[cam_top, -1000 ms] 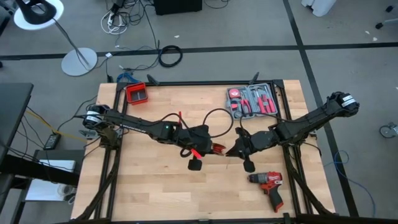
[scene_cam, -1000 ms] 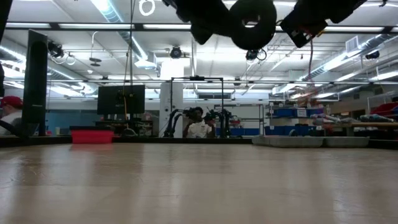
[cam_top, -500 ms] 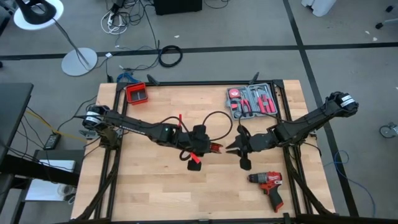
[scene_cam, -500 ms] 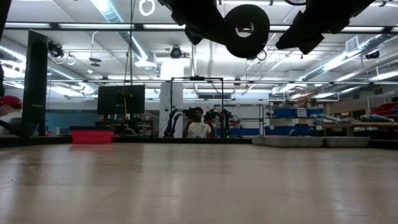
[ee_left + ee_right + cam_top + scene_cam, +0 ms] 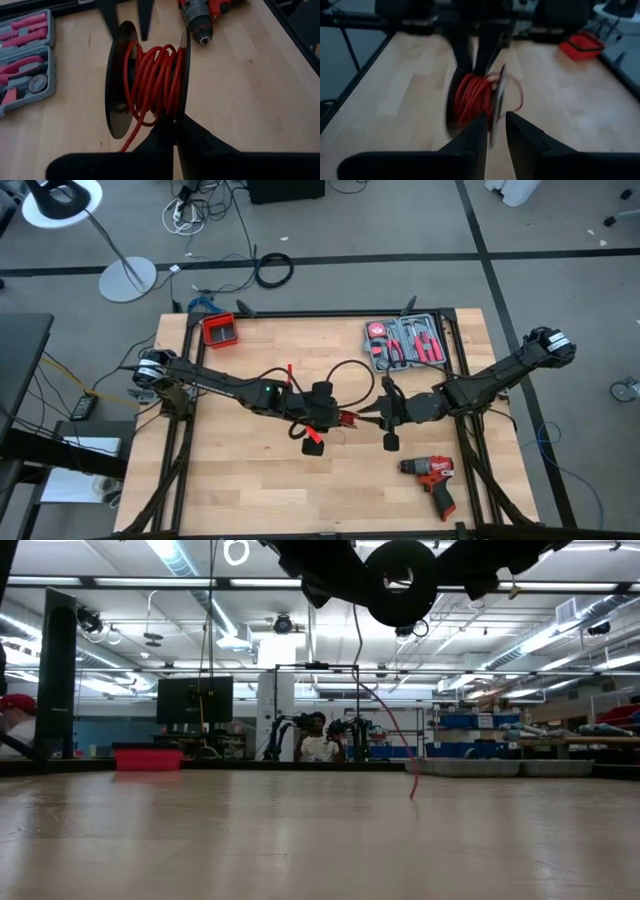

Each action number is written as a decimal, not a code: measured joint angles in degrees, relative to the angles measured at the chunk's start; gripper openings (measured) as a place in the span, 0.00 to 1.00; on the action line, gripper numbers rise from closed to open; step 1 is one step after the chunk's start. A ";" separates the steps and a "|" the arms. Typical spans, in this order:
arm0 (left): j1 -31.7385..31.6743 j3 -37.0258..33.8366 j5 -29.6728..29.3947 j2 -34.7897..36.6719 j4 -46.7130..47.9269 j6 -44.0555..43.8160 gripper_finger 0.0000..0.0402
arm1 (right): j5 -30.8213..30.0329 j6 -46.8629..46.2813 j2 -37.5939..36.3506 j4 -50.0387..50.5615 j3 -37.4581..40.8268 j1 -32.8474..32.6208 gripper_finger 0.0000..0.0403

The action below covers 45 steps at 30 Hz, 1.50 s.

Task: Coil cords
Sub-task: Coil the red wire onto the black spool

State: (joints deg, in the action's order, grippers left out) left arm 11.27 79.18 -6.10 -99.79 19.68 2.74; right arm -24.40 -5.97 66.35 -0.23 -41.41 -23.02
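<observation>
A black two-flange spool [image 5: 150, 85], wound with red cord [image 5: 152, 80], hangs above the table's middle. My left gripper [image 5: 176, 131] is shut on it. A thin black cable of my left arm arcs up behind the arms. A loose end [image 5: 405, 745], black then red, hangs below the spool in the low view. My right gripper [image 5: 495, 129] comes level from the table's right and is open. Its fingers [image 5: 145, 20] stand on either side of the far flange's edge [image 5: 499, 97]. My left gripper pinches the rim of one spool flange [image 5: 179, 112] between its two fingers, on the side nearest the wrist. The fingers come from the table's left, slanting down. The spool is lifted clear of the table, its axis roughly level and its flanges upright.
A red drill [image 5: 432, 477] lies near the front right. An open grey case of red-handled tools [image 5: 405, 343] sits at the back right, and a small red tray [image 5: 219, 329] at the back left. Bare wood lies at the front left.
My right gripper has opened beside the spool and turned at the wrist, shifting slightly toward the left gripper. A loose end of cord has dropped and now hangs below the spool in the low view. The spool has stayed in my left gripper.
</observation>
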 joint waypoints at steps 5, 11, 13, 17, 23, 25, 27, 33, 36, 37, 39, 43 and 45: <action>0.00 0.00 0.00 0.00 -1.82 0.72 0.02 | 0.45 2.09 0.09 -2.38 0.00 1.18 0.17; 0.13 -0.06 -2.61 -0.02 -3.52 3.04 0.02 | 0.81 3.17 0.09 -2.93 0.00 1.79 0.11; 0.15 -0.12 -3.78 -0.04 -3.96 3.21 0.02 | 0.83 3.24 0.05 -2.91 0.00 1.83 0.04; 0.22 -0.24 -5.41 -0.11 -4.92 3.21 0.02 | 0.65 2.77 0.02 -2.82 0.00 1.89 0.02; 0.22 -0.24 -6.19 -0.11 -4.53 1.61 0.03 | 0.41 2.77 0.02 -2.74 0.00 1.88 0.01; 0.20 -0.23 -6.93 -0.11 -4.38 1.24 0.06 | -0.14 2.79 0.02 -2.66 0.00 1.85 0.01; 0.20 -0.22 -7.82 0.07 -4.08 0.84 0.11 | -0.35 2.79 0.04 -2.61 0.00 1.85 0.01; 0.13 -0.03 -9.66 2.34 -2.76 -0.22 0.29 | -1.06 2.78 -0.51 -2.99 -0.09 1.76 0.00; 0.08 0.08 -10.07 4.06 -1.05 -1.03 0.33 | -1.33 3.04 -1.59 -1.60 -0.02 1.63 0.00; 0.07 0.12 -10.16 4.66 -0.58 -1.45 0.34 | -1.30 3.05 -2.17 -1.50 -0.02 1.63 0.00; 0.07 0.22 -10.48 5.76 0.48 -1.80 0.34 | -1.29 3.07 -3.18 -1.27 -0.02 1.63 0.00; 0.04 0.22 -10.72 6.74 1.25 -2.12 0.34 | -0.86 3.15 -3.95 -0.87 0.00 1.58 0.00; 0.04 0.21 -10.73 7.06 2.40 -3.24 0.34 | -0.86 3.14 -4.15 0.01 0.00 1.48 0.00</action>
State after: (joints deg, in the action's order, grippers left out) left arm 11.30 79.39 -16.83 -92.73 22.08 -0.49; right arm -25.26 -2.83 62.19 -0.22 -41.41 -21.54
